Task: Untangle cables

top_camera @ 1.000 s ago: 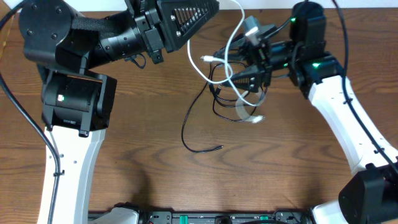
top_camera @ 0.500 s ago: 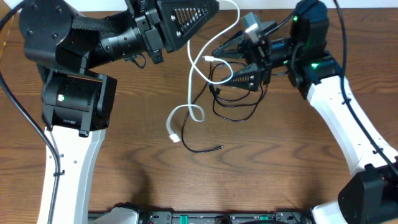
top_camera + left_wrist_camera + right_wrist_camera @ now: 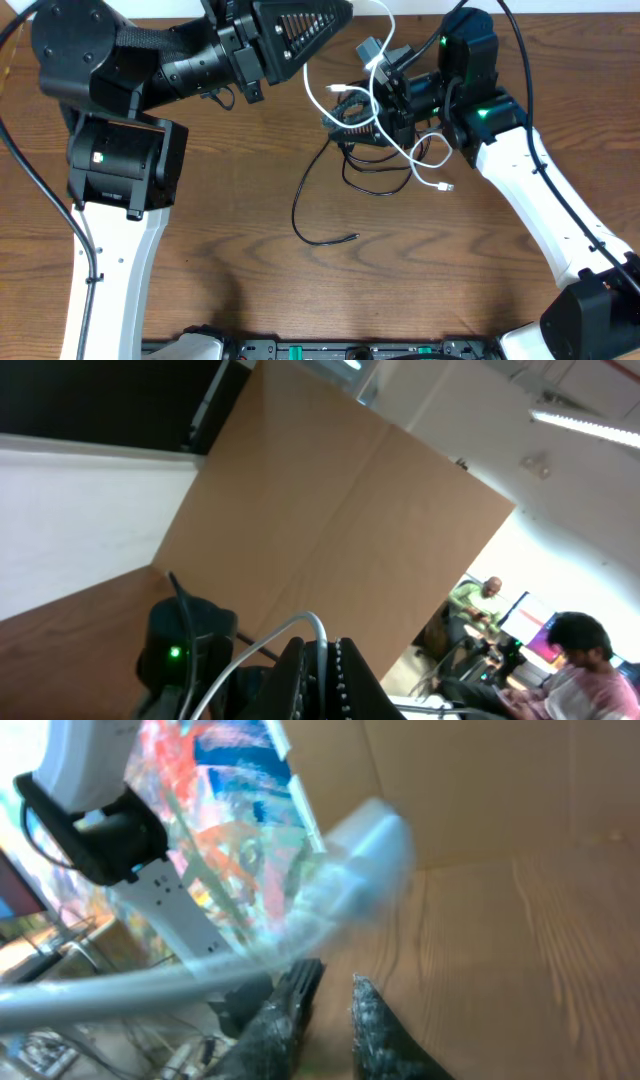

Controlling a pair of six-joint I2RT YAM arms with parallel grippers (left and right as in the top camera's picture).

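My left gripper (image 3: 322,660) is raised at the table's far edge and shut on the white cable (image 3: 265,638). From it the white cable (image 3: 308,92) hangs in loops across my right gripper (image 3: 345,112), and its plug (image 3: 446,186) dangles to the right. The black cable (image 3: 296,205) lies looped on the wood below the right gripper, its tail running to the front. In the right wrist view the jaws stand a narrow gap apart with only wood showing between the tips. The blurred white cable (image 3: 120,992) crosses just left of them. Whether they pinch a cable I cannot tell.
The left arm's big black body (image 3: 110,90) fills the left of the table (image 3: 200,260). The right arm's white link (image 3: 540,200) slants along the right side. A brown board (image 3: 330,510) stands behind the table.
The white cable's loose end swung off the table at the left and over to the right of my right gripper. The right gripper shifted left and its jaws narrowed.
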